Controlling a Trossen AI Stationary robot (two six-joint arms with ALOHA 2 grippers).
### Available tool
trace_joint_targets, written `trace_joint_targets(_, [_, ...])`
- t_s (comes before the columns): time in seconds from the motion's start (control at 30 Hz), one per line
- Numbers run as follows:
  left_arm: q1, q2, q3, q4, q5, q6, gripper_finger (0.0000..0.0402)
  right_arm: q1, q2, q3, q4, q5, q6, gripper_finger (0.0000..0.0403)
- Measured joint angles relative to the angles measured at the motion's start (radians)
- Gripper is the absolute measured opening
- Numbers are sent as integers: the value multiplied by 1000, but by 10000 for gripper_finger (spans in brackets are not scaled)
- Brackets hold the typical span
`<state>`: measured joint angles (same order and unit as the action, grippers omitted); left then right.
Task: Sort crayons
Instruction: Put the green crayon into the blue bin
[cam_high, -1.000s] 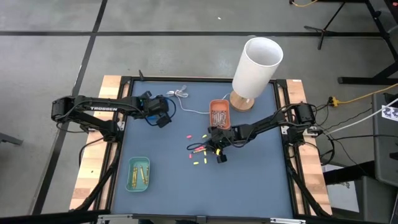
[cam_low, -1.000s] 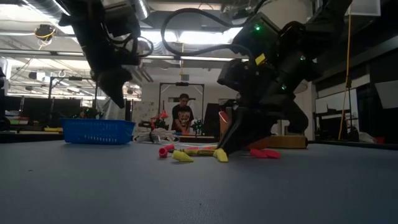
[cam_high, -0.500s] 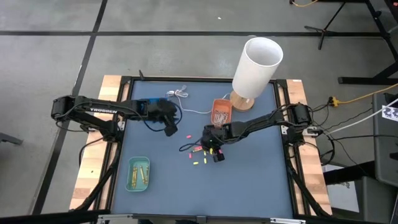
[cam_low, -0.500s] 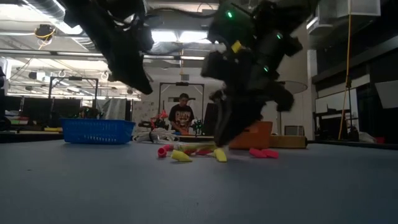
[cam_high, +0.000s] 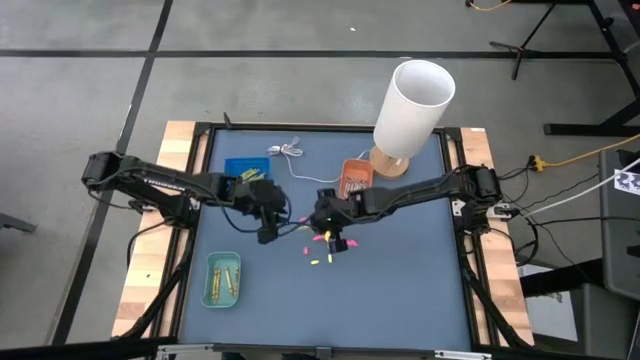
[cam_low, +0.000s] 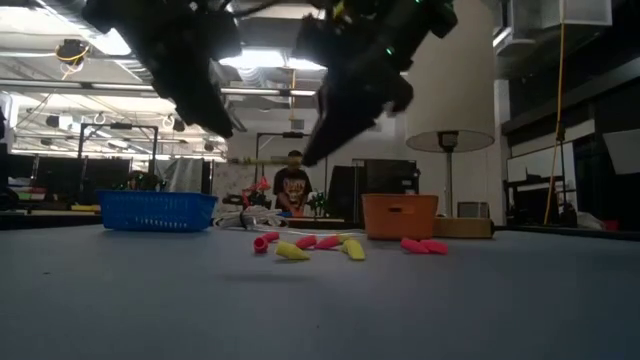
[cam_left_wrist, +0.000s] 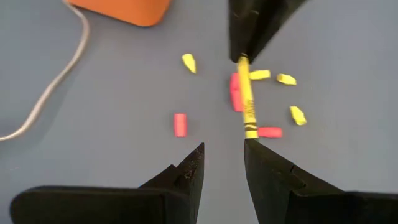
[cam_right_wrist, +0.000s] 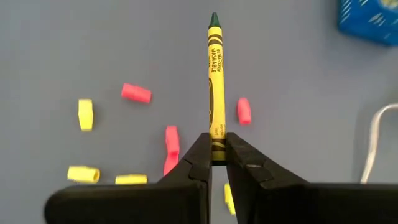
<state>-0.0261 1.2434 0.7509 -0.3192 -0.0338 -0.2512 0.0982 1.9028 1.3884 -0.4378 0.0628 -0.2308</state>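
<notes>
My right gripper (cam_right_wrist: 217, 149) is shut on a yellow crayon (cam_right_wrist: 215, 87) with a dark green tip, above the middle of the blue mat (cam_high: 400, 280). My left gripper (cam_left_wrist: 224, 163) stands open just in front of the crayon's tip end (cam_left_wrist: 250, 132); whether it touches, I cannot tell. In the high view the left gripper (cam_high: 272, 228) and the right gripper (cam_high: 314, 222) face each other. Short yellow and pink pencil-cap erasers (cam_right_wrist: 135, 93) lie flat on the mat below them. My right gripper pinches the crayon's blunt end (cam_right_wrist: 217, 135) between its two fingers. The crayon sticks straight out past the fingertips, in line with the fingers, toward my left gripper. It hangs clear above the mat, slanting downward.
A blue tray (cam_high: 243, 172) with yellow crayons sits at the far left, an orange tray (cam_high: 352, 178) at the far middle, a green tray (cam_high: 222, 280) near left. A white lamp (cam_high: 412, 105) and a thin white cable (cam_high: 290, 152) stand at the far edge. A person (cam_low: 293, 190) is behind the table.
My right gripper has risen off the mat with the yellow crayon and gone toward the table's left. My left gripper has swung from over the blue tray toward the table's middle and the crayon, turning as it went.
</notes>
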Motion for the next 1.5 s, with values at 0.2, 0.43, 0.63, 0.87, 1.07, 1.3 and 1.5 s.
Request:
trace_joint_targets(0.2, [-54,0,0,3,-1,-1,98,0,0,21,57,1,0,30])
trace_joint_targets(0.43, [-81,0,0,68,-5,-1,98,0,-1,22,135,1,2,30])
trace_joint_targets(0.63, [-80,0,0,76,-18,-2,98,0,-2,22,199,1,2,30])
trace_joint_targets(0.87, [-80,0,0,75,-34,-3,98,0,-2,22,261,1,2,30])
trace_joint_targets(1.07, [-79,0,0,74,-35,-3,93,0,-2,22,262,1,1,30])
trace_joint_targets(1.3, [-79,0,0,74,-35,-3,55,0,-3,22,262,1,1,30])
trace_joint_targets(1.5, [-79,0,0,69,-39,-4,20,0,-3,22,260,1,2,30])
